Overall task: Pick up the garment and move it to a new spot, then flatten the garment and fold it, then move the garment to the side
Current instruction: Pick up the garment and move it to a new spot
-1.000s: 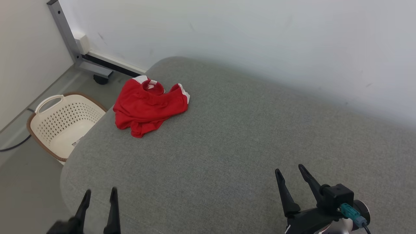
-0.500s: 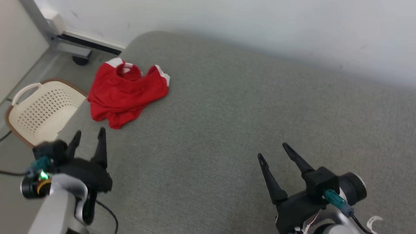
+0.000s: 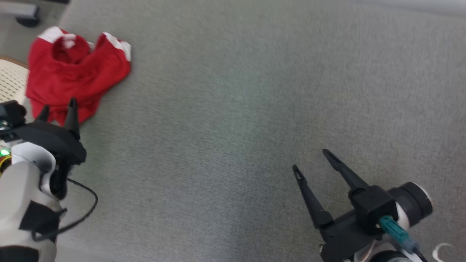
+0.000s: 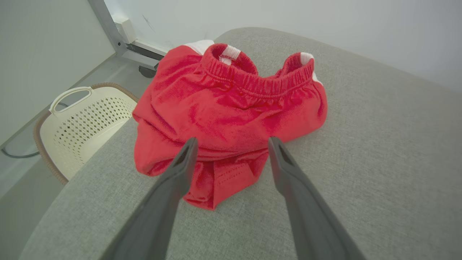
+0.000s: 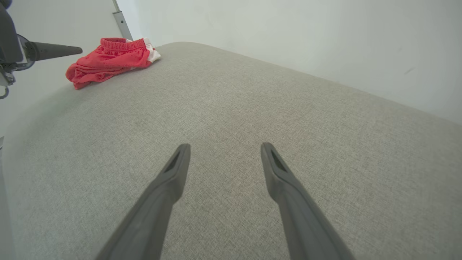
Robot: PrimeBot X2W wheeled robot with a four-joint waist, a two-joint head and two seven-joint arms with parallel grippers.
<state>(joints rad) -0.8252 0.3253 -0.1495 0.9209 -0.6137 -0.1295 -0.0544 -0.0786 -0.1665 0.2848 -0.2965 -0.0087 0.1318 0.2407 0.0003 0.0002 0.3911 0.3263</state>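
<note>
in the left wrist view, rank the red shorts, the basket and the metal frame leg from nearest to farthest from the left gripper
1. red shorts, straight ahead of the left gripper
2. basket, lower down at left
3. metal frame leg, far back at upper left

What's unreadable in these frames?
- Shorts: underside and leg layout are hidden by its own folds.
- Basket: cut by the left edge in the head view. In the left wrist view its near part is behind the table edge.
- Left gripper: head view is blurred, so contact with the shorts is unclear.
- Right gripper: its wrist is cut by the bottom edge in the head view.
</note>
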